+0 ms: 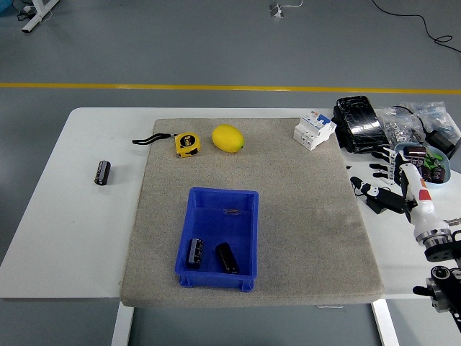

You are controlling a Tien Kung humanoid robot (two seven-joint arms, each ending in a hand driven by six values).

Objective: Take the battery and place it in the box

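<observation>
A: Where do your batteries sit right now?

B: You have two dark cylindrical batteries lying in the blue box (pixel 218 238). One battery (pixel 195 252) is in the near left corner, and the second battery (pixel 226 257) lies just beside it to the right, tilted diagonally. They look close but apart. A third battery (pixel 103 172) lies on the bare white table (pixel 65 216), well to the left of the grey mat (pixel 302 231), far from the box.

A: And your right hand?

B: Your right hand (pixel 389 187) is at the right edge of the picture, just past the mat's right edge. Its fingers (pixel 362 189) are spread and hold nothing. It hangs over a small black object on the table, though you cannot tell whether it touches it.

A: The left arm?

B: You cannot see it in this view.

A: What else is on the table?

B: On the mat's far side you have a yellow tape measure (pixel 187 143) with its black strap trailing left, and a lemon (pixel 227 138) just beside it to the right. Near the far right corner of the mat stands a white circuit breaker (pixel 315 129), with a black packet (pixel 364 122) next to it, and clear bags of small parts (pixel 414 126) beyond that.
</observation>
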